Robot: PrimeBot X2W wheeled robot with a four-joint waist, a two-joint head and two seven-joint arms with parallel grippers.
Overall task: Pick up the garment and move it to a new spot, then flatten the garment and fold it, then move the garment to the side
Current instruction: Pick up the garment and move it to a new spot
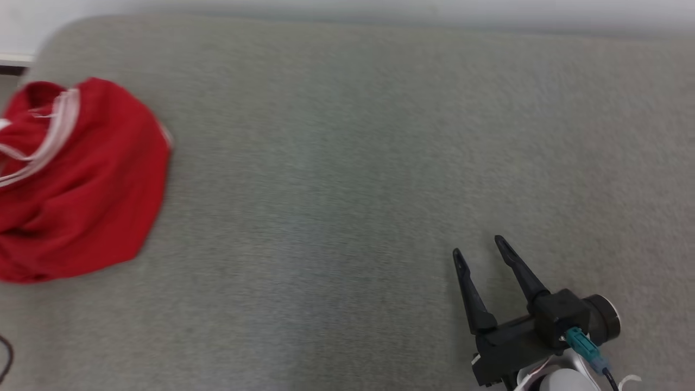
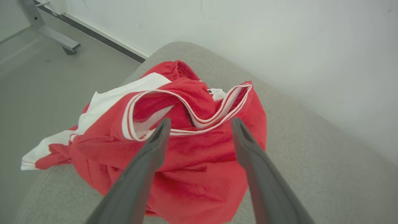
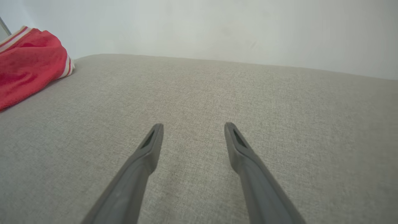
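Note:
A crumpled red garment (image 1: 81,179) with white trim lies in a heap at the left end of the grey cushioned surface (image 1: 347,163). In the left wrist view the garment (image 2: 186,155) sits just beyond my left gripper (image 2: 200,123), which is open, its fingers spread above the cloth with nothing between them. My right gripper (image 1: 478,245) stands open at the lower right of the head view, far from the garment, over bare fabric. The right wrist view has the right gripper (image 3: 192,127) open, with the garment (image 3: 28,65) at its far left.
The grey surface (image 3: 217,93) ends at a pale wall (image 3: 217,28) behind. Past its left end lies a grey floor (image 2: 46,77) with a metal stand leg (image 2: 53,34) and a dark baseboard. A dark cable (image 1: 5,358) shows at the head view's lower left edge.

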